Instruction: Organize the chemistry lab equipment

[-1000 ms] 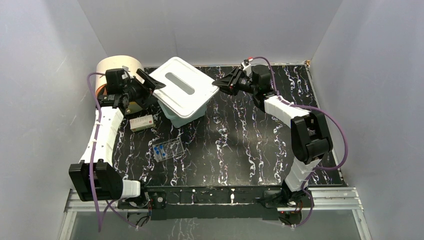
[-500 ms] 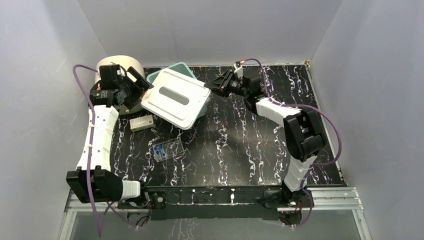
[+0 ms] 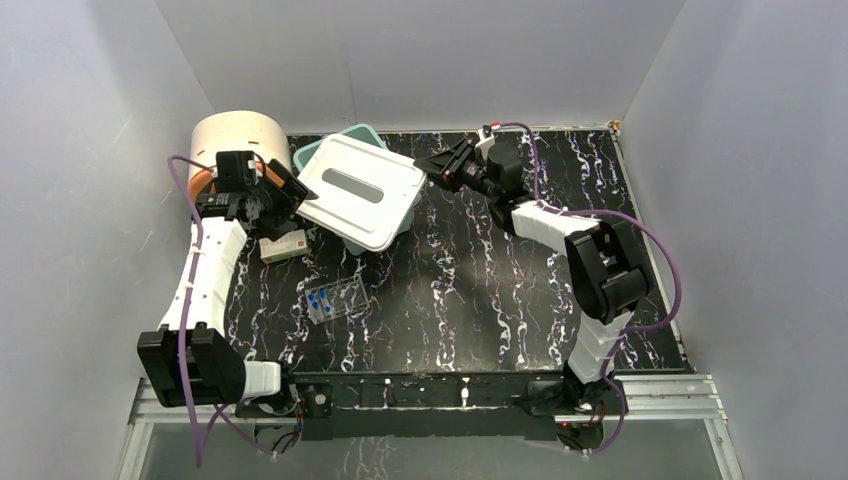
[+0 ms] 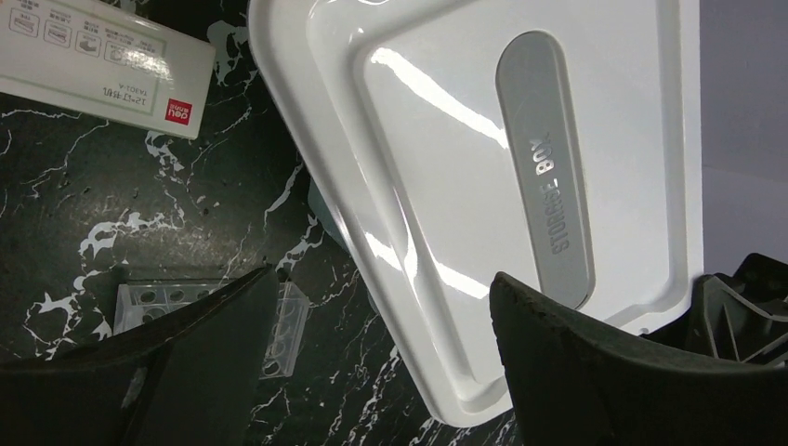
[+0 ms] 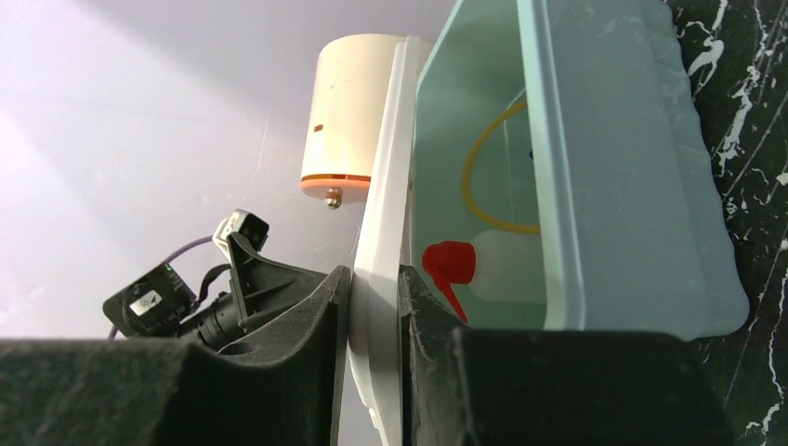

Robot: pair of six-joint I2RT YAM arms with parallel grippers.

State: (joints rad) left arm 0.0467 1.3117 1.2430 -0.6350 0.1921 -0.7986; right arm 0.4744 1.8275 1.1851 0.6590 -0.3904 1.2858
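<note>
Your left fingers (image 4: 186,362) have spread wide off the lid (image 3: 355,190). Your right fingers (image 5: 279,362) still pinch its edge, seating it on the bin (image 5: 632,186).

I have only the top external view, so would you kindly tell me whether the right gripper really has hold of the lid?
Observer: Yes. The right wrist view shows the right gripper pinching the edge of the white lid between its fingers.
Operator: Thank you. Is there anything in the bin beneath it?
Observer: The teal bin holds a red-nozzled white squeeze bottle and an amber tubing loop.
Operator: And what is the left gripper doing?
Observer: In its own wrist view the left gripper is open, with its fingers wide apart just short of the lid and gripping nothing.
</note>
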